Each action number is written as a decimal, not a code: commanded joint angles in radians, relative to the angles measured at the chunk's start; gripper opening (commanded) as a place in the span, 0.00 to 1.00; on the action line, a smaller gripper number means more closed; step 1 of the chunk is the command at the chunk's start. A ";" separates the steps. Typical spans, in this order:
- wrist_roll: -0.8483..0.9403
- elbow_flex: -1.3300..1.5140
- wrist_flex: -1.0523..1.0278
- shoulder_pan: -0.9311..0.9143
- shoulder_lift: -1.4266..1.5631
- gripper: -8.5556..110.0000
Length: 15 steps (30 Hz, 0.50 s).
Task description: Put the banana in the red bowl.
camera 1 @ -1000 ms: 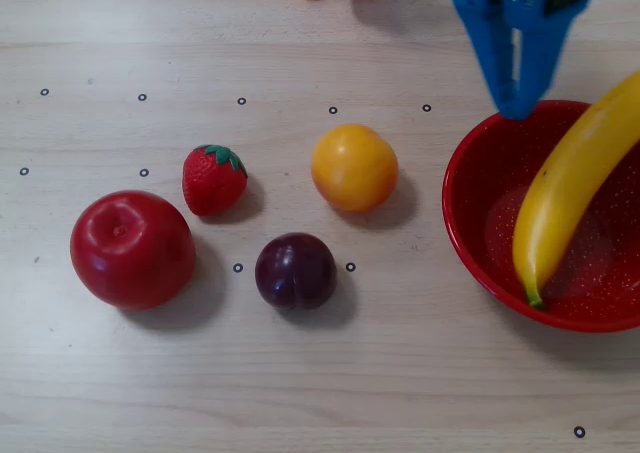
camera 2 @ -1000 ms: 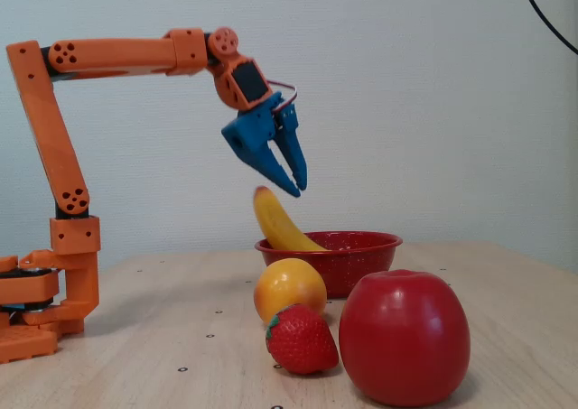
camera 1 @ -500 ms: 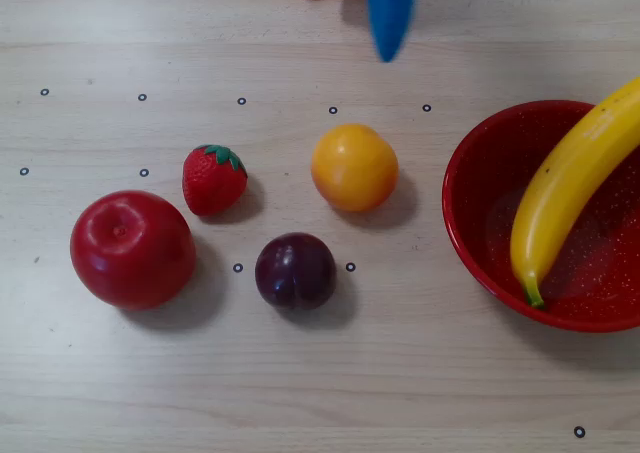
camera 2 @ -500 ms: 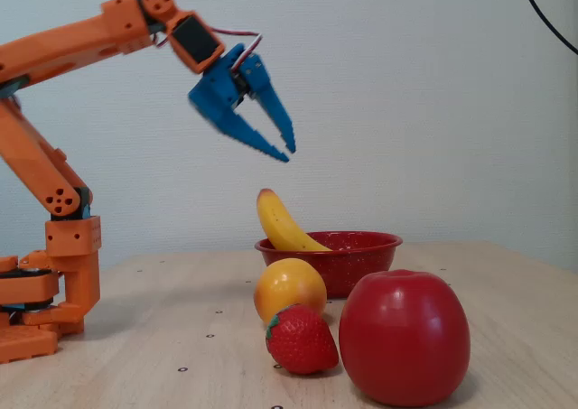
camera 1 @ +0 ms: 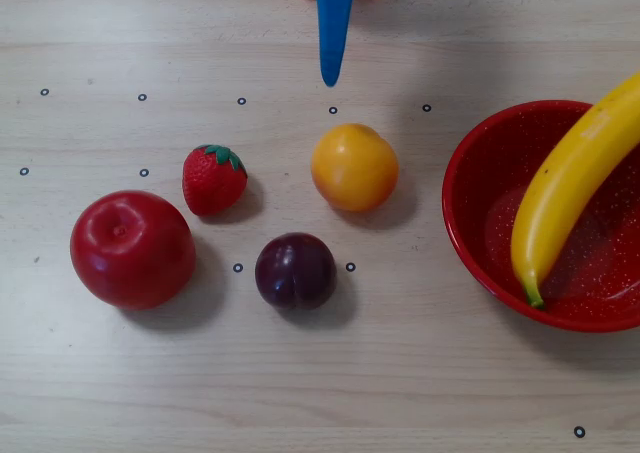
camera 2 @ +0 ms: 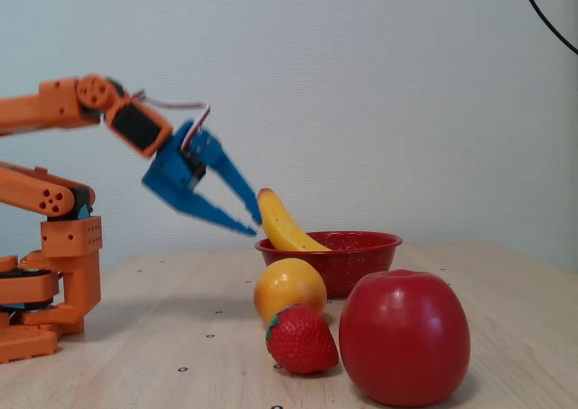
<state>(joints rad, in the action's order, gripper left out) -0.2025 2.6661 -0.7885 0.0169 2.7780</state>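
Observation:
The yellow banana (camera 1: 565,188) lies slanted in the red speckled bowl (camera 1: 470,228) at the right of the overhead view. Its green tip rests low inside the bowl and its other end runs over the far rim, out of frame. In the fixed view the banana (camera 2: 282,227) sticks up out of the bowl (camera 2: 361,263). My blue gripper (camera 2: 256,227) hangs in the air just left of the banana's raised end, apart from it, jaws parted and empty. In the overhead view the gripper (camera 1: 330,71) points down from the top edge.
On the table stand a red apple (camera 1: 132,249), a strawberry (camera 1: 213,179), a dark plum (camera 1: 295,271) and a round yellow-orange fruit (camera 1: 354,166), all left of the bowl. The orange arm base (camera 2: 50,274) stands at the left of the fixed view.

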 commanded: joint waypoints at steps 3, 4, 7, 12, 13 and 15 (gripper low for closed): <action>-0.026 0.146 0.114 0.021 0.133 0.07; -0.026 0.189 0.137 0.020 0.156 0.07; -0.021 0.301 0.212 0.015 0.215 0.07; -0.008 0.442 0.255 0.015 0.308 0.07; 0.003 0.453 0.239 0.017 0.321 0.07; 0.037 0.453 0.184 0.017 0.341 0.07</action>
<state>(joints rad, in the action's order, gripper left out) -0.1994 3.1048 -0.5937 0.0184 3.0986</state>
